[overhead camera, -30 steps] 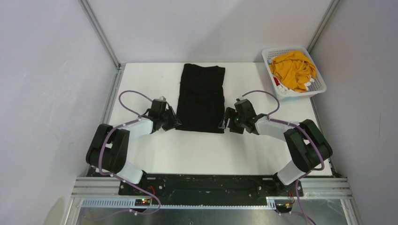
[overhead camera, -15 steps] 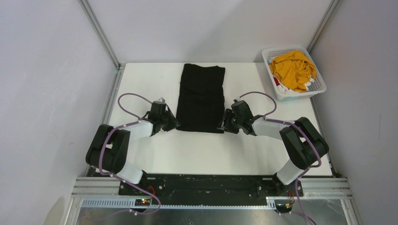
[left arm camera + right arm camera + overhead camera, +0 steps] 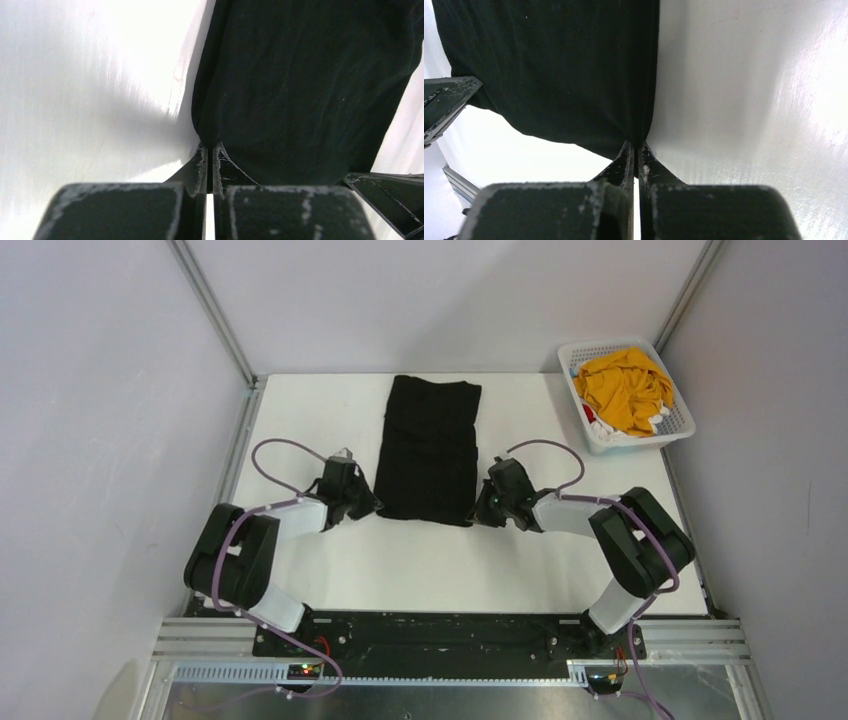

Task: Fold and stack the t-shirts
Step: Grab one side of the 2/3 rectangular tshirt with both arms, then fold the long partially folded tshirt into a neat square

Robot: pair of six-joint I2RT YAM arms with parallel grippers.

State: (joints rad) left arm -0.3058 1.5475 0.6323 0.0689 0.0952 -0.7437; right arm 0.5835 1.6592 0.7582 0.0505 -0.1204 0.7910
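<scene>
Table [image 3: 330, 570] is occupied at centre by black t-shirt [image 3: 430, 445], laid as a long strip toward 12 o'clock. Basket [image 3: 684, 426] with mustard t-shirt [image 3: 625, 388] is seen at 2 o'clock. Strip's 7 o'clock corner is pinched in closed left gripper [image 3: 366, 506], and its 5 o'clock corner in closed right gripper [image 3: 481, 511].

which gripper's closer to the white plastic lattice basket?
Right. The right gripper pinches the black t-shirt's near right corner, near-left of the white basket; the left gripper pinches its near left corner, farther left.
</scene>
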